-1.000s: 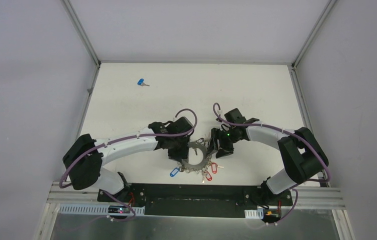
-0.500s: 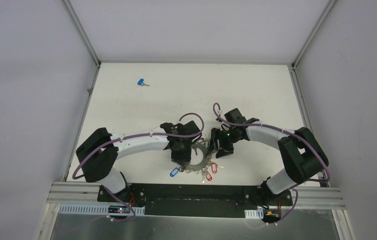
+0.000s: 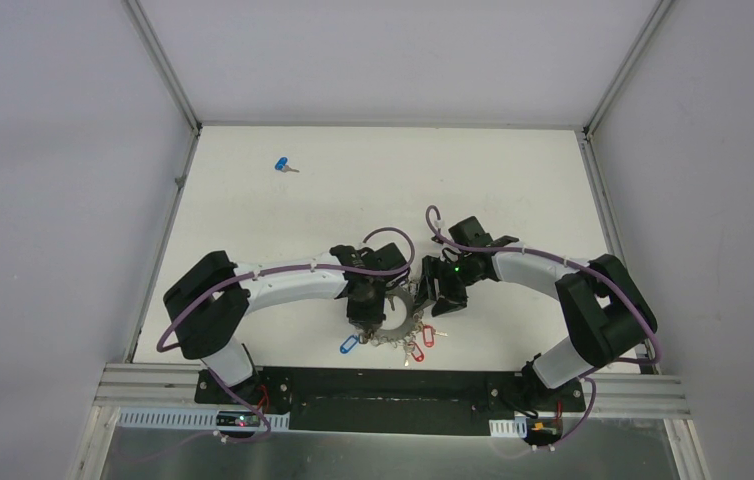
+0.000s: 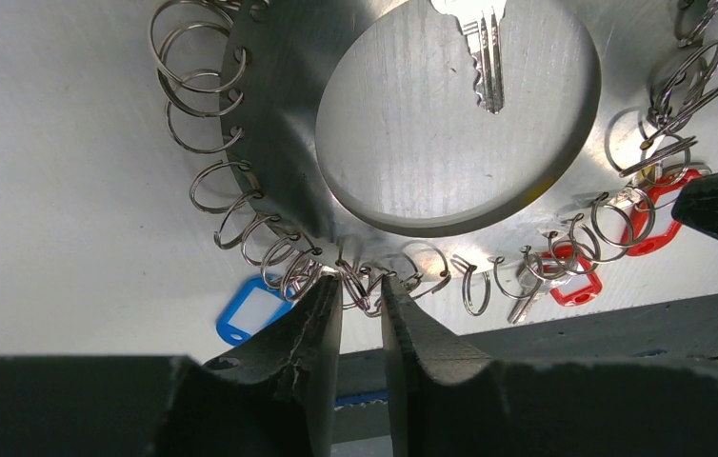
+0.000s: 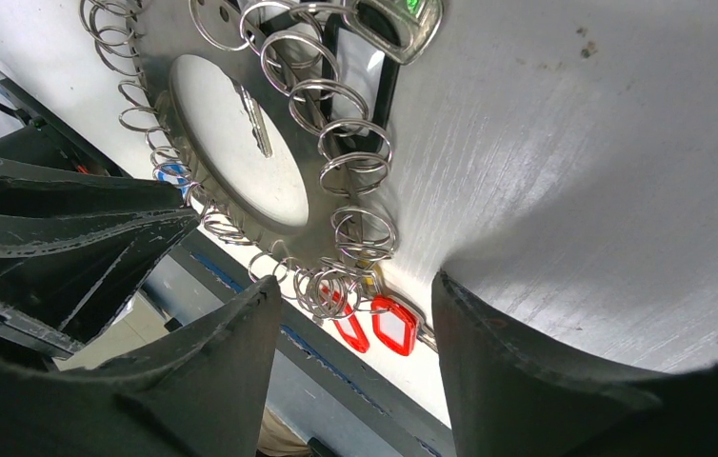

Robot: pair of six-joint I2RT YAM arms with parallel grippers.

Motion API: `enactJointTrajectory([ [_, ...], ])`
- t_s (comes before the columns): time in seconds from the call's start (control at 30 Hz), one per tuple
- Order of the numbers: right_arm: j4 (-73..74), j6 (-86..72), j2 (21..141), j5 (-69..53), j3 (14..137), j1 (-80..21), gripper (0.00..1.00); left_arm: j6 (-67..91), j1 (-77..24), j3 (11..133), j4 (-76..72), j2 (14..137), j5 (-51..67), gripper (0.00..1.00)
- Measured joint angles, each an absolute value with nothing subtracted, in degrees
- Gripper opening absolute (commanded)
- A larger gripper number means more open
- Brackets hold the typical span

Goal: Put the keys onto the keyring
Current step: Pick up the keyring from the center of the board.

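Note:
The keyring (image 3: 400,305) is a flat grey metal ring (image 4: 279,124) fringed with small wire rings, lying near the table's front edge between both grippers. A silver key (image 4: 486,57) lies in its hole, its head cut off by the frame; the right wrist view shows this key (image 5: 254,119) too. A blue-headed key (image 3: 284,165) lies alone at the far left. My left gripper (image 4: 362,295) is at the keyring's near edge, jaws narrowly apart with small wire rings (image 4: 367,286) between the tips. My right gripper (image 5: 355,305) stands wide open over the keyring's (image 5: 241,205) right edge.
A blue tag (image 4: 250,312) and red tags (image 4: 658,214) hang off the keyring's near side. The black base rail (image 3: 383,385) runs just below them. White walls with metal posts (image 3: 163,70) close in the table.
The left arm has come down, bringing its gripper onto the keyring's near edge, and its jaws have narrowed. The right arm and the blue key have not moved.

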State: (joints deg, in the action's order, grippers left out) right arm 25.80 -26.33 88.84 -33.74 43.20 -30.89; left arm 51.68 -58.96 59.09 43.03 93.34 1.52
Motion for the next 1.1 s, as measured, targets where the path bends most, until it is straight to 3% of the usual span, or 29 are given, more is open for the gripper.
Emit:
enactJointTrajectory([
  [0.1, 25.78, -26.11, 88.86, -33.87, 43.20, -30.89, 0.62, 51.77, -59.07, 59.09, 43.07, 93.36, 1.52, 0.17],
  [0.27, 25.78, -26.00, 88.88, -33.95, 43.20, -30.89, 0.62, 51.86, -59.29, 59.09, 43.09, 93.65, 1.52, 0.24],
  [0.4, 25.78, -26.00, 88.88, -34.02, 43.20, -30.89, 0.63, 51.90, -59.29, 59.09, 43.20, 94.00, 1.50, 0.23],
  [0.57, 25.78, -25.82, 88.88, -34.11, 43.20, -30.89, 0.63, 51.88, -59.29, 59.09, 43.86, 95.33, 1.52, 0.17],
  [0.77, 25.76, -25.54, 88.88, -34.33, 43.20, -30.89, 0.65, 51.79, -59.29, 59.09, 44.21, 95.94, 1.45, 0.01],
  [1.1, 27.35, -23.03, 83.79, -33.69, 43.27, -30.89, 0.75, 48.97, -59.29, 59.59, 45.84, 91.33, -1.26, 0.00],
])
